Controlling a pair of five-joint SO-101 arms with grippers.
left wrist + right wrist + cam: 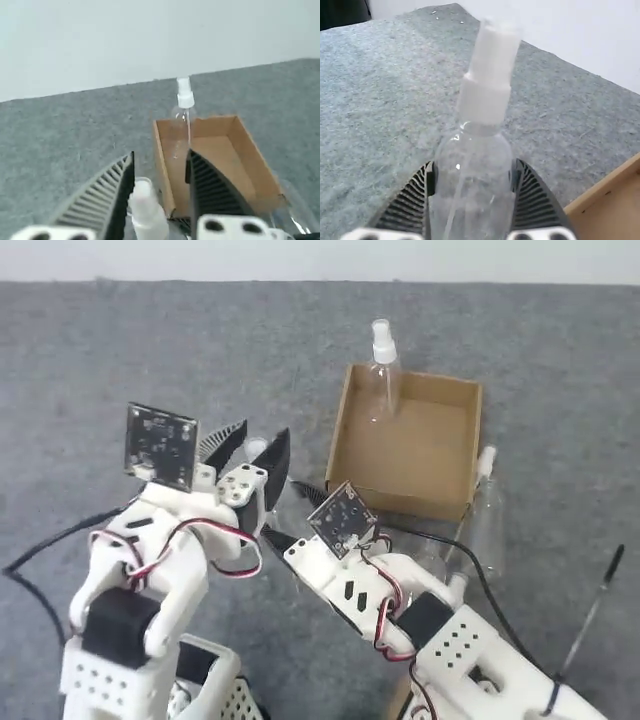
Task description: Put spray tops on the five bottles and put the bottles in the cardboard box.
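At far left, the left jaws stand apart on either side of a white spray top [144,200], which sits nearer one jaw than the other; they are not clamped on it. The top crowns a clear bottle [470,195] held above the grey surface [150,340], just short of the cardboard box's near left corner. The right jaws are clamped on that bottle's body below the shoulder.

The step in hand appears to be seating this top before the bottle goes in the box. It should go best if the right jaws keep the bottle firm and upright while the left jaws centre on the top before closing, so the push or twist runs straight down the neck and does not lever the bottle sideways. A grip placed off-centre would likely tilt the top or drag the bottle through the right jaws.

Further right lies the cardboard box [420,455], open side up. One capped bottle [383,375] stands in its far left corner, leaving most of the floor bare for a clear drop near the front. Another bottle [485,515], also capped, rests just outside the box's right wall.
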